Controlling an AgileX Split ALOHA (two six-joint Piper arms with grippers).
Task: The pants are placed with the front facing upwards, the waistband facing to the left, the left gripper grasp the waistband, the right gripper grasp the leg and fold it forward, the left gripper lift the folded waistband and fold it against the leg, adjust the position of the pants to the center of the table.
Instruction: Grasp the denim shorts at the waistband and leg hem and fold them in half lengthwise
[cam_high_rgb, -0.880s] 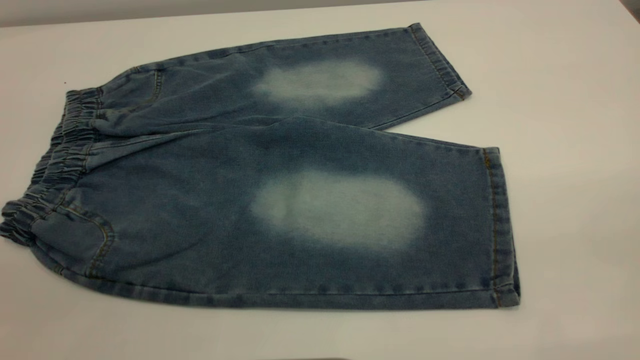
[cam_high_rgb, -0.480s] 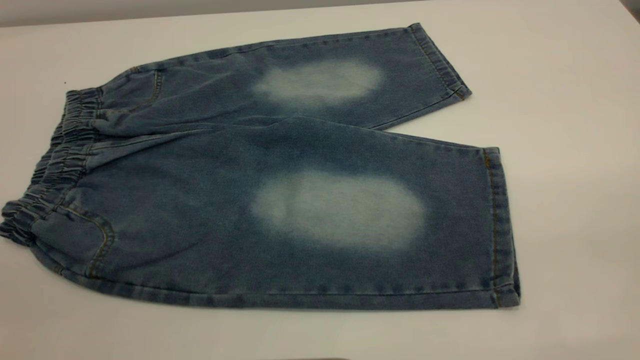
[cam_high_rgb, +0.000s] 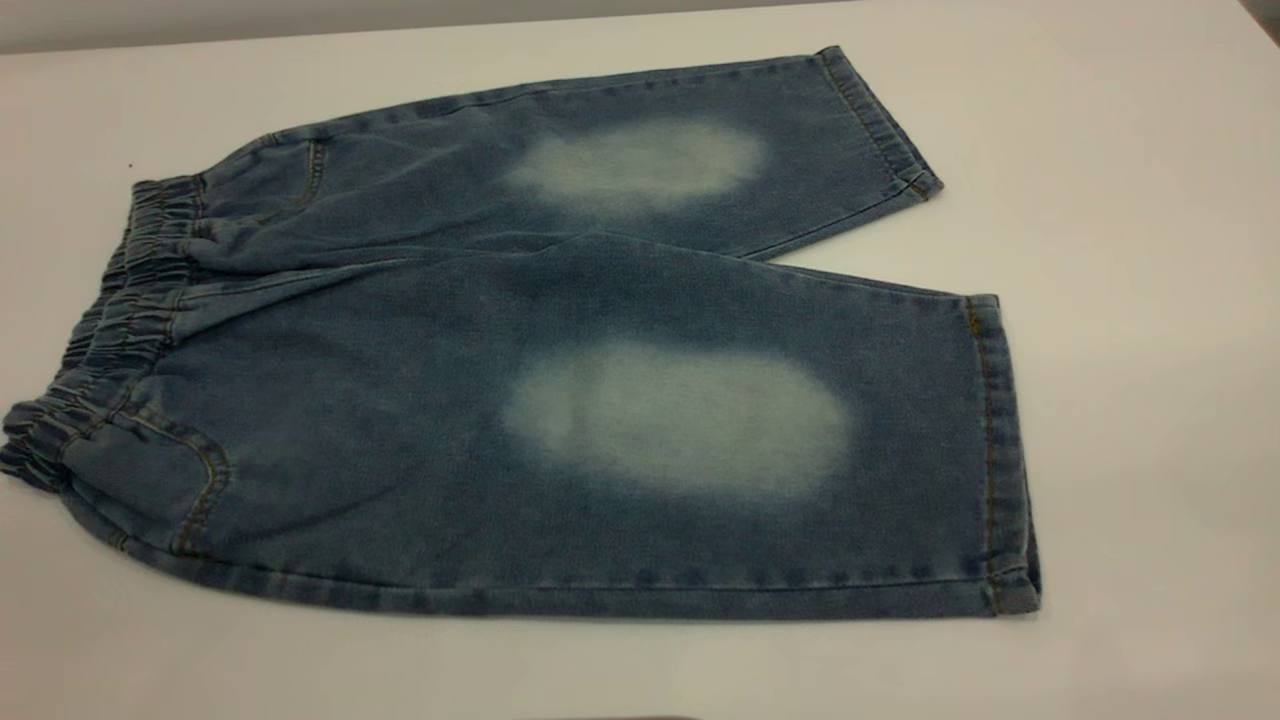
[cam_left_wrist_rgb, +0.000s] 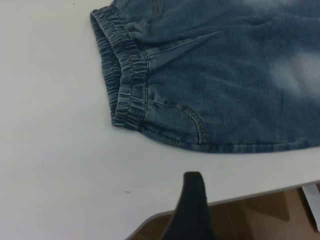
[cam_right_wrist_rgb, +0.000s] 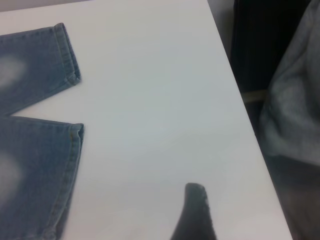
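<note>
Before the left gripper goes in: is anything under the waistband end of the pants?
Only the table shows around the pants. The waistband lies flat on it; whatever the denim covers is hidden.

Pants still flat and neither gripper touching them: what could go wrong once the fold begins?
1. The waistband is ruched and layered, so the left gripper, hovering off it near the table edge, may pinch only one layer.
2. The pants have legs splayed apart at the hems, so folding one over may leave the hems mismatched.
3. The right gripper hovers beyond the hems; a shallow grasp could slip off.
</note>
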